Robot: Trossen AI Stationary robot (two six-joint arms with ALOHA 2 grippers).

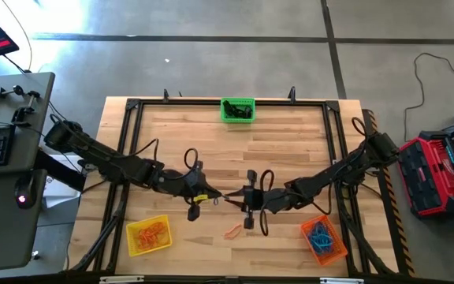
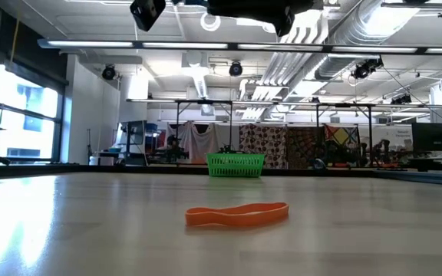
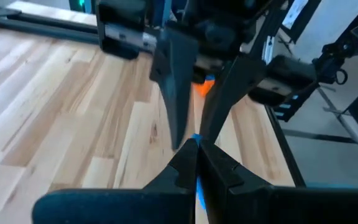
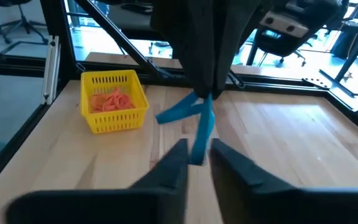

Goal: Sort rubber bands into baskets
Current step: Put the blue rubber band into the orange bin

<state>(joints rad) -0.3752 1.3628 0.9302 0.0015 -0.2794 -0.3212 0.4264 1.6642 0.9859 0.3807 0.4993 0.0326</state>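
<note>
Right wrist view: left gripper (image 4: 207, 93) fingers clamped on blue band (image 4: 194, 121); right gripper (image 4: 197, 158) fingers parted around it. Risk: early release drops band onto desk (image 1: 290, 150).

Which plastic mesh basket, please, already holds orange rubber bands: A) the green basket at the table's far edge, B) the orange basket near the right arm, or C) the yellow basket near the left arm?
C: the yellow plastic mesh basket shows a heap of orange rubber bands inside it, while the green plastic mesh basket holds dark ones and the orange plastic mesh basket holds blue ones.
</note>
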